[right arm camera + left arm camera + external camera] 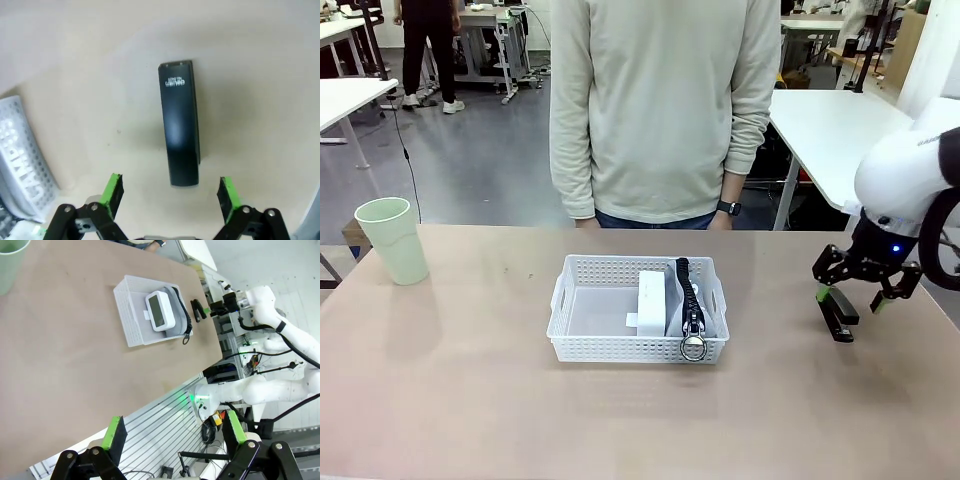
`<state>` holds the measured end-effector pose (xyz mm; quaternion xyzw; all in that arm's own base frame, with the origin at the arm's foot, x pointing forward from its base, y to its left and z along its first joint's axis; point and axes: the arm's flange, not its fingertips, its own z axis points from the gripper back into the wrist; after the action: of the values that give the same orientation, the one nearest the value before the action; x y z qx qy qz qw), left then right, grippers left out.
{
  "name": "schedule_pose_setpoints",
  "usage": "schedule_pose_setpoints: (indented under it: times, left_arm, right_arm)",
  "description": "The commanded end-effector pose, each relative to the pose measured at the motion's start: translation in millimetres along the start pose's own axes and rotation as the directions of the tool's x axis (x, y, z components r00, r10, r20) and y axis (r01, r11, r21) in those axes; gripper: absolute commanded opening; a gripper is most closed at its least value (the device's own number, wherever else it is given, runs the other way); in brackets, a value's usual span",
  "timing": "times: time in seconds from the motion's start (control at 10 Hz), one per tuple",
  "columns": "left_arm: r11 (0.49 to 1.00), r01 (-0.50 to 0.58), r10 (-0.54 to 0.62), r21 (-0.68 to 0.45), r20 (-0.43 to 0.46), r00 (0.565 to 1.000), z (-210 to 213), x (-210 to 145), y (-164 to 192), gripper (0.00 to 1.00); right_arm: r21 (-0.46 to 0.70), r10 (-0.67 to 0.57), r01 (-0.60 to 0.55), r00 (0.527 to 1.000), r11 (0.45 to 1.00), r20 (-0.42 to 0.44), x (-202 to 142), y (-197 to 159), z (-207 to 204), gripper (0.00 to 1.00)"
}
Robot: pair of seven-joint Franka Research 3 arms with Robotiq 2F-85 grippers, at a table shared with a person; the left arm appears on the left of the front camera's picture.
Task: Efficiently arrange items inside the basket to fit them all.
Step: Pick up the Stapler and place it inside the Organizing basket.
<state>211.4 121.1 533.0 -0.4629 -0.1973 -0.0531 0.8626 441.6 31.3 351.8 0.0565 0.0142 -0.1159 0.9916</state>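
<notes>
Presently the right gripper (170,192) hangs wide open and empty above the black stapler (179,125), which lies flat on the table (470,400), centred between the fingers (112,194), touching neither, right of the basket (620,348). The left gripper (175,432) is likewise open and empty.

brown table (470,400) | person in cream sweater (660,100) | black wristwatch (728,208) | white side table (840,130)
</notes>
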Motion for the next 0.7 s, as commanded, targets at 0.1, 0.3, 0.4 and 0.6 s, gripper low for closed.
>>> schedule_pose_setpoints:
  times: [0.1,0.3,0.4,0.6]
  left_arm:
    - [1.0,0.017,-0.017,-0.018,0.006,1.0,3.0,0.6,-0.3,1.0]
    - [1.0,0.017,-0.017,-0.018,0.006,1.0,3.0,0.6,-0.3,1.0]
    - [1.0,0.017,-0.017,-0.018,0.006,1.0,3.0,0.6,-0.3,1.0]
    - [1.0,0.017,-0.017,-0.018,0.006,1.0,3.0,0.6,-0.3,1.0]
  right_arm:
    - [-0.035,0.252,-0.251,0.968,0.967,0.016,16.4,-10.8,-30.5,1.0]
    - [-0.032,0.21,-0.209,0.977,0.977,0.033,16.2,-9.9,-30.3,1.0]
    - [-0.033,0.201,-0.2,0.979,0.979,0.042,15.0,-9.1,-30.2,1.0]
    - [-0.057,0.178,-0.175,0.983,0.983,0.045,14.2,-6.5,-33.3,1.0]
